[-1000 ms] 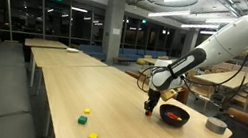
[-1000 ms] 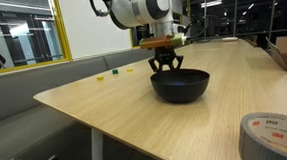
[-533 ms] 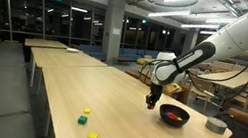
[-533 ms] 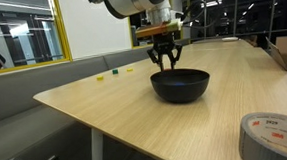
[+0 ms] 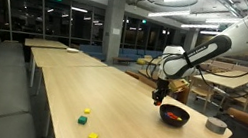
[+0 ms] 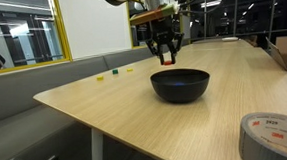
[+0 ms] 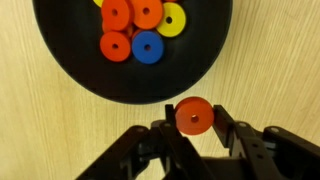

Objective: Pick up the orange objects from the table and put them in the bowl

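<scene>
Orange disc: flat face toward the wrist cam, round so no real long axis
End effector: clamped on its rim, up above the bowl edge

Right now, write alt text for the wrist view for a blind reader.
The hand pinches an orange disc above the wooden table, just beside a black bowl. In the bowl lie at least three orange discs, a blue disc and at least one yellow disc.
</scene>
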